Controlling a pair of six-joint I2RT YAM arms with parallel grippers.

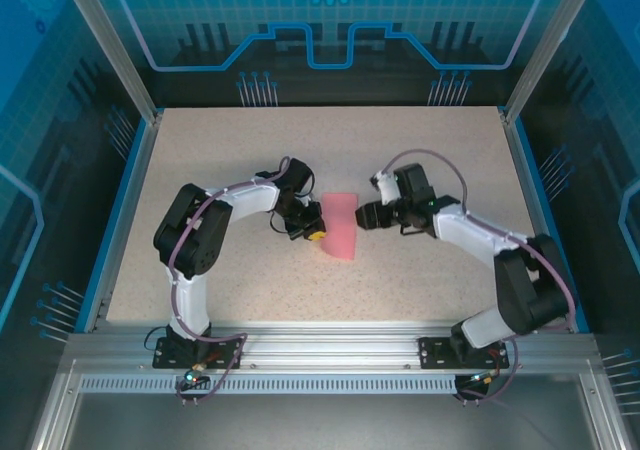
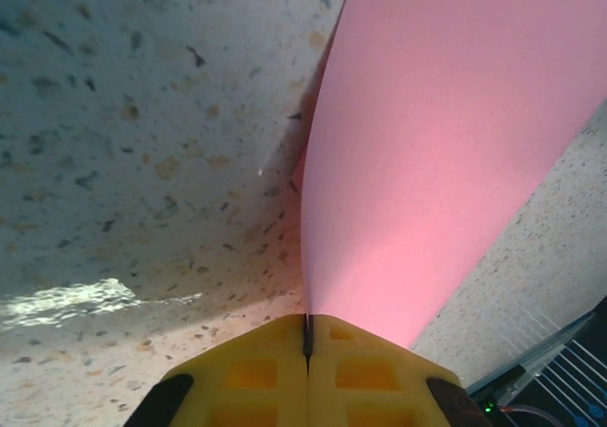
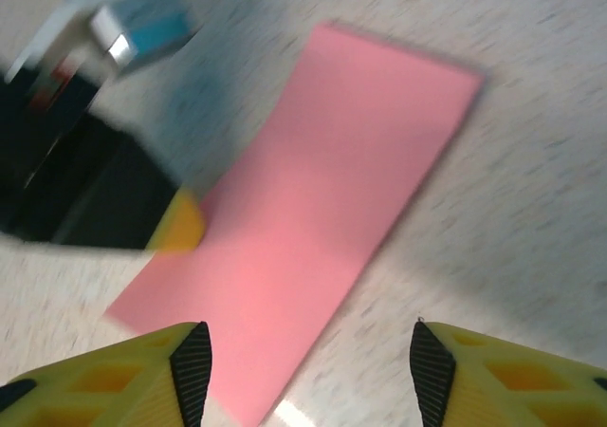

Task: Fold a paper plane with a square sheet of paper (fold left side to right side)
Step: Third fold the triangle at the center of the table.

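The square sheet of paper point(image 1: 340, 226) lies mid-table as a narrow salmon-pink rectangle. My left gripper point(image 1: 312, 232) sits at its left edge. In the left wrist view the yellow jaws point(image 2: 307, 321) are pressed together, pinching the paper's edge. From the pinch the pink sheet point(image 2: 446, 142) curves upward. My right gripper point(image 1: 366, 216) hovers at the paper's right side. Its fingers point(image 3: 308, 370) stand wide apart over the paper point(image 3: 313, 209) and the bare table, holding nothing. The left gripper's yellow tip point(image 3: 178, 223) shows at the paper's left edge.
The speckled table point(image 1: 200, 170) has blue side rails and an aluminium frame point(image 1: 320, 345) along the near edge, where both arm bases are bolted. Open tabletop lies all around the paper.
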